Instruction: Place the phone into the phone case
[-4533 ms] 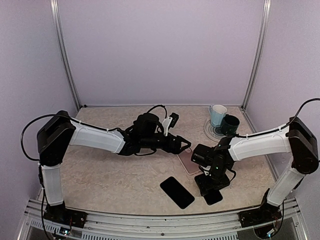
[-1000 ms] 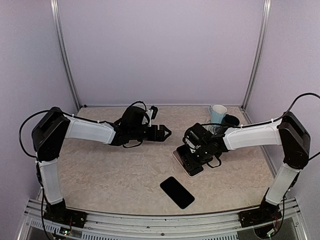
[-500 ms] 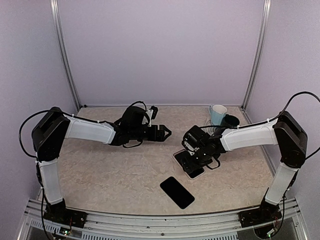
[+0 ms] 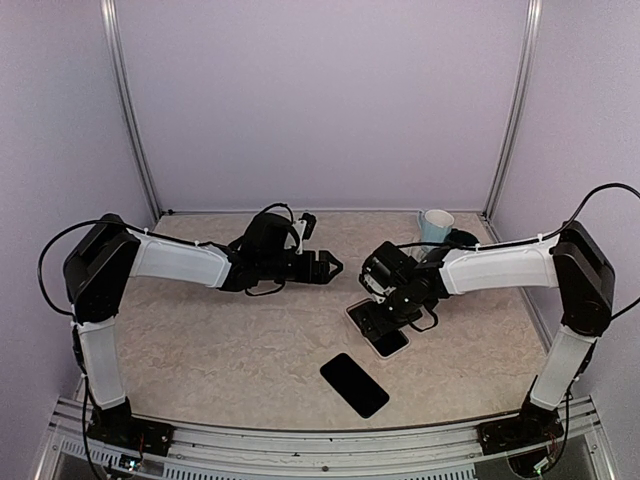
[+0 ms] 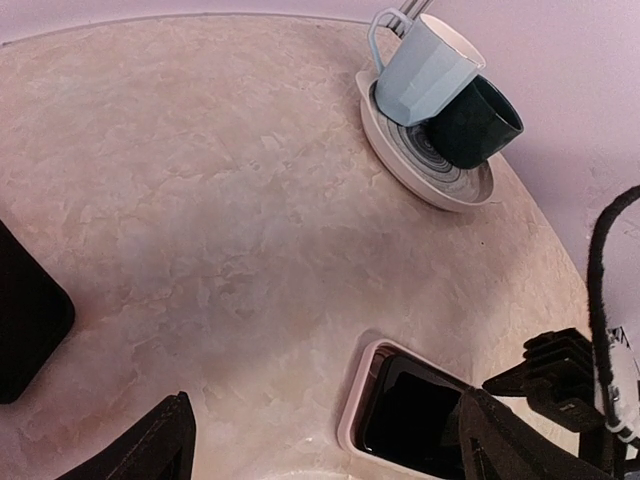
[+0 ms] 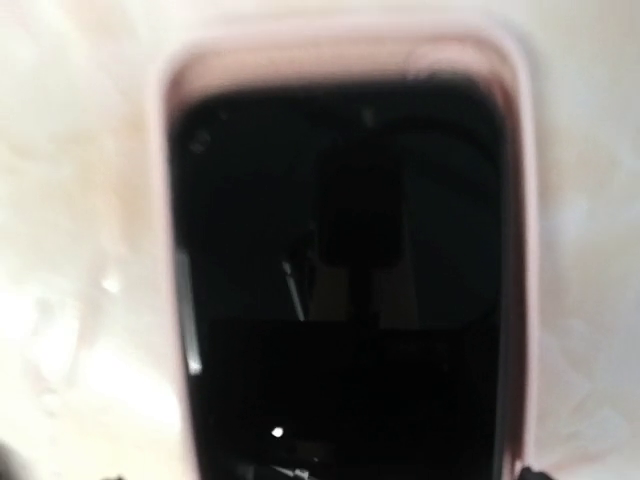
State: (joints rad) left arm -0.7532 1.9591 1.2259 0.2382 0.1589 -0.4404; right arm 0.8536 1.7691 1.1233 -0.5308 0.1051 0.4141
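Note:
The pink phone case lies on the table right of centre. A black phone lies inside its rim. In the left wrist view the phone sits in the case, with a strip of case interior showing at one end. My right gripper hovers right over them. Its wrist view is filled by the phone and the case rim. Only dark finger tips show at the bottom corners, wide apart. My left gripper is open and empty, to the case's upper left.
A second black phone lies flat near the front edge. A plate with a light blue mug and a dark mug stands at the back right. The right gripper shows beside the case.
My left gripper drew back left from the case. My right gripper came from the front right to the case, where the phone now lies. In the last second it shifted slightly.

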